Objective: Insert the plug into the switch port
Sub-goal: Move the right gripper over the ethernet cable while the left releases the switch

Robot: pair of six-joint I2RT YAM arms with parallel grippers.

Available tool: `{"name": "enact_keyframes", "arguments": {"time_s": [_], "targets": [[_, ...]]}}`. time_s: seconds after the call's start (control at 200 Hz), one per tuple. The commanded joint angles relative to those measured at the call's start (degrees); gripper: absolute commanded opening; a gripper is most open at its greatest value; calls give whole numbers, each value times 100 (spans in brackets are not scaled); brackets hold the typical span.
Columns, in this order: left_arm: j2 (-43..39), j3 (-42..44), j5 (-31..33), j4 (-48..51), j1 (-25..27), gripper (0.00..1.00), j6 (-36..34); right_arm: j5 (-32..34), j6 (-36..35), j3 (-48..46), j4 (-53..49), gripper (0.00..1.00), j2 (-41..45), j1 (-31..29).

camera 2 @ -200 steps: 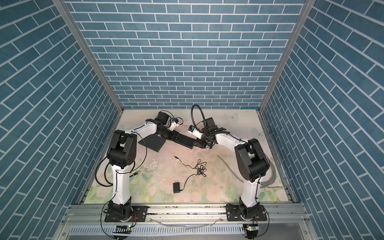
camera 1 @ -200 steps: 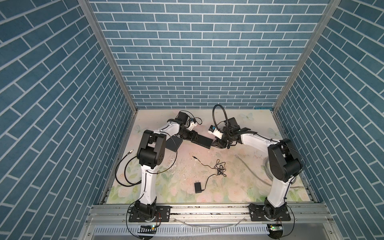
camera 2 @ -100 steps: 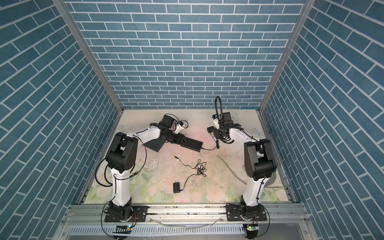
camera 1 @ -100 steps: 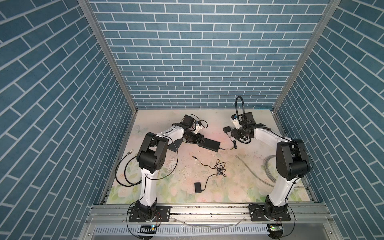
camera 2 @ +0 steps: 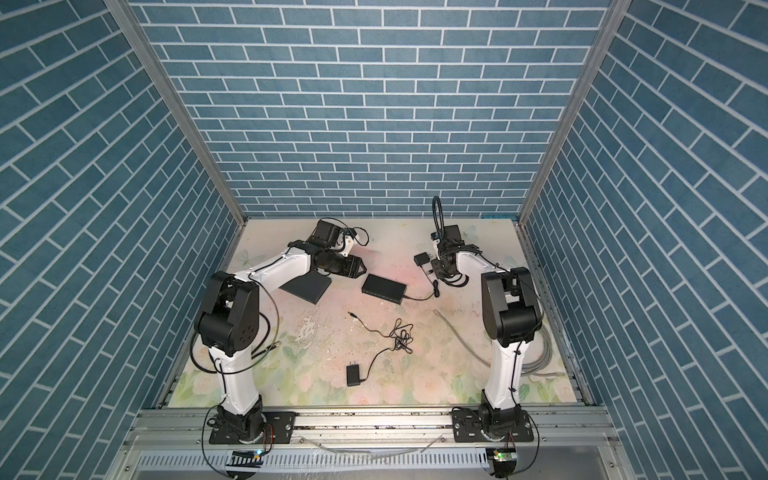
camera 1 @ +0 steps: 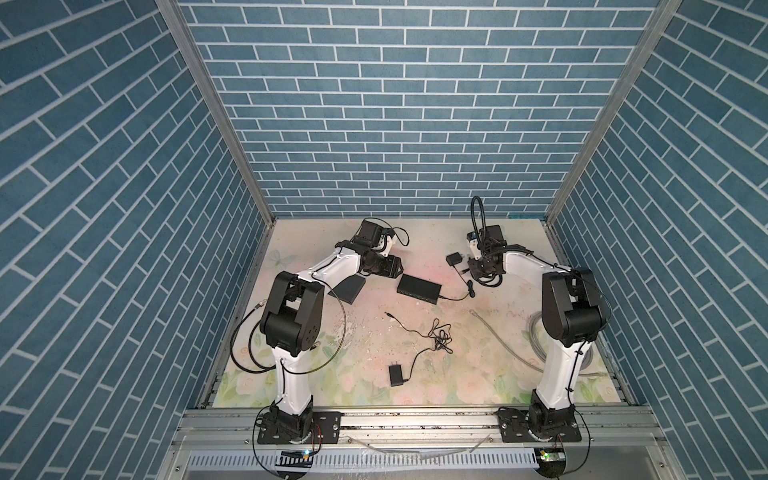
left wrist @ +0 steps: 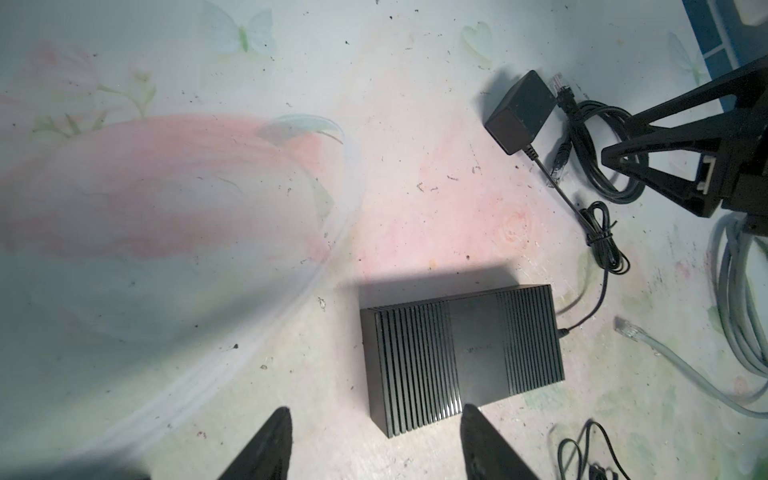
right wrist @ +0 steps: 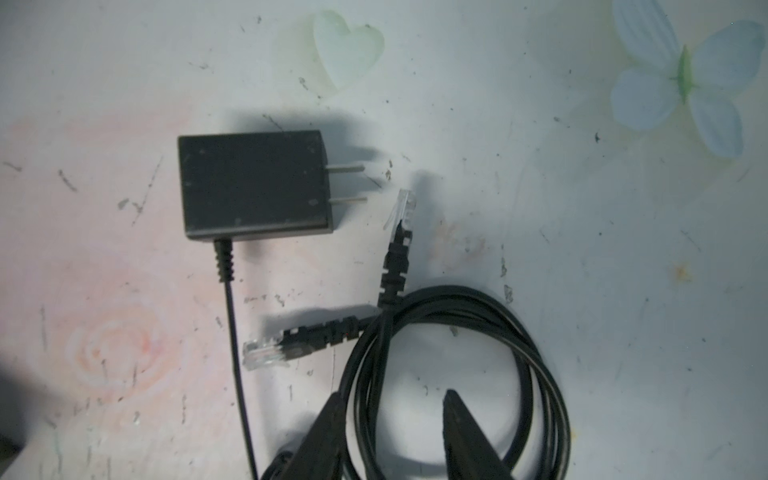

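while the left hand (left wrist: 374, 409) hovers wide by the switch (left wrist: 461, 353), the right hand (right wrist: 392, 392) stands part-open astride the coiled cable (right wrist: 457, 297).

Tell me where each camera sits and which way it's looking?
Top views: twin pair high above the front rail, looking down on the whole flower-printed table; left arm and right arm show whole.
Left wrist: on the left arm, looking down at the ribbed black switch box; left pincer tips show.
Right wrist: on the right arm, looking down at the coiled black network cable; right pincer tips show.
Shared: both wrist views show the black two-pronged power adapter and that cable.
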State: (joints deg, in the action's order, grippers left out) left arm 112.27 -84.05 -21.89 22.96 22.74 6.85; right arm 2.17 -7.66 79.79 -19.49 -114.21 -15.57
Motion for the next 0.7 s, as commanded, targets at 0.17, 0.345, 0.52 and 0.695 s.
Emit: {"name": "enact_keyframes", "arguments": {"time_s": [0.17, 0.345, 0.52, 0.695], "targets": [[-113, 114, 173, -31, -6, 65, -20, -70, 283, 1253, -788, 33, -722, 10], [-135, 66, 167, -11, -23, 65, -61, -153, 309, 1587, -1290, 29, -981, 28], [-132, 23, 166, -17, -18, 65, -22, -169, 292, 1690, -1549, 26, -1103, 31], [-200, -16, 151, 17, -20, 65, 25, -134, 226, 1782, -1529, 9, -1228, 40]]}}
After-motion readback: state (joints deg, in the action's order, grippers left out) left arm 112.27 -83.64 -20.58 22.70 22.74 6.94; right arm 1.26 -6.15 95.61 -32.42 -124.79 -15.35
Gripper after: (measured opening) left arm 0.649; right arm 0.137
